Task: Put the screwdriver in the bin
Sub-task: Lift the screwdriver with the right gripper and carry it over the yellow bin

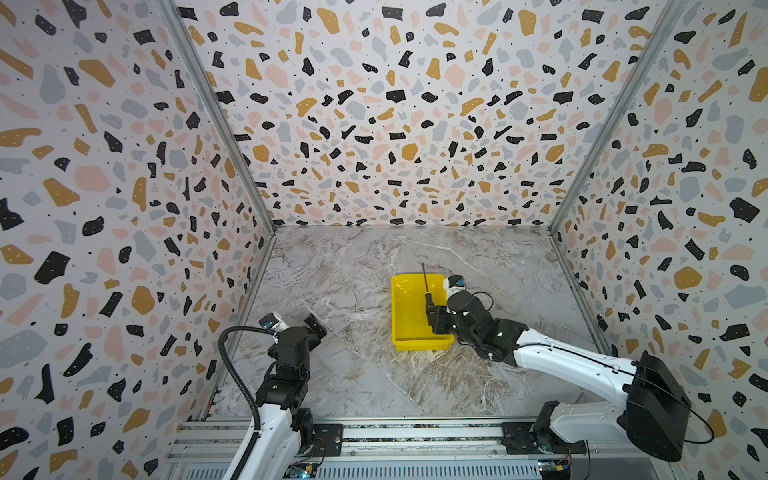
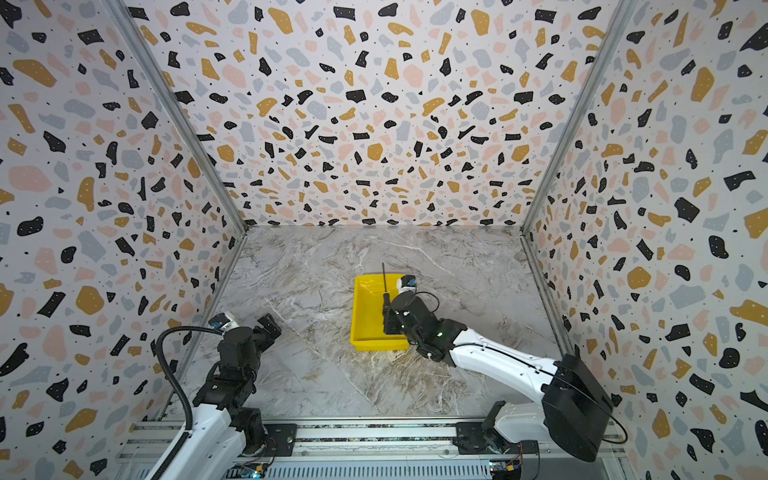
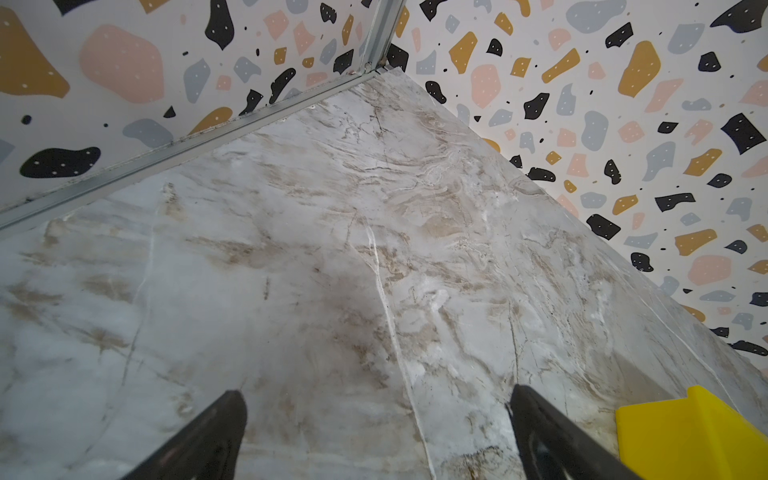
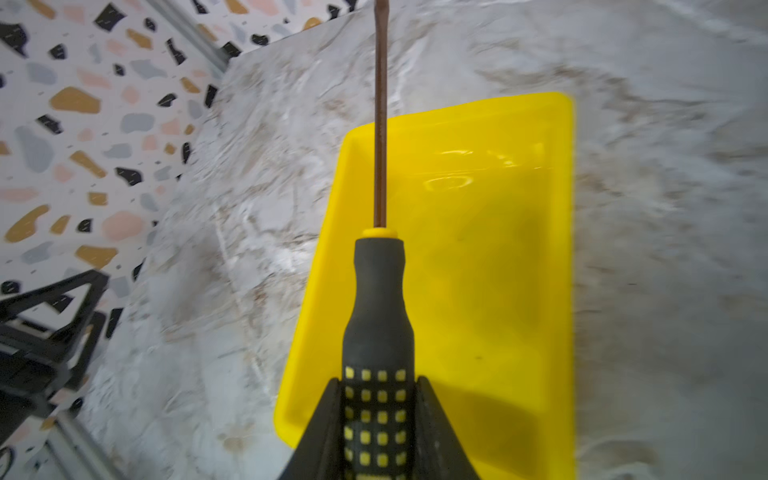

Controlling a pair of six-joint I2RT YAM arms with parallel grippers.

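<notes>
Here the right gripper [image 4: 378,386] is clamped on the screwdriver [image 4: 378,299] by its studded rubber handle, over the yellow bin [image 4: 498,270] near the table's middle, shaft toward the far edge. It is likely light and stiff, and the handle should grip better than the slim shaft. The left gripper [image 3: 376,390] has its jaws apart.

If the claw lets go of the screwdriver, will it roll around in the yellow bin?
The screwdriver has a rounded handle, so it would probably roll a bit. The bin has sloped walls that should stop it. The thin shaft looks like stiff metal, so it likely won't bend.
</notes>
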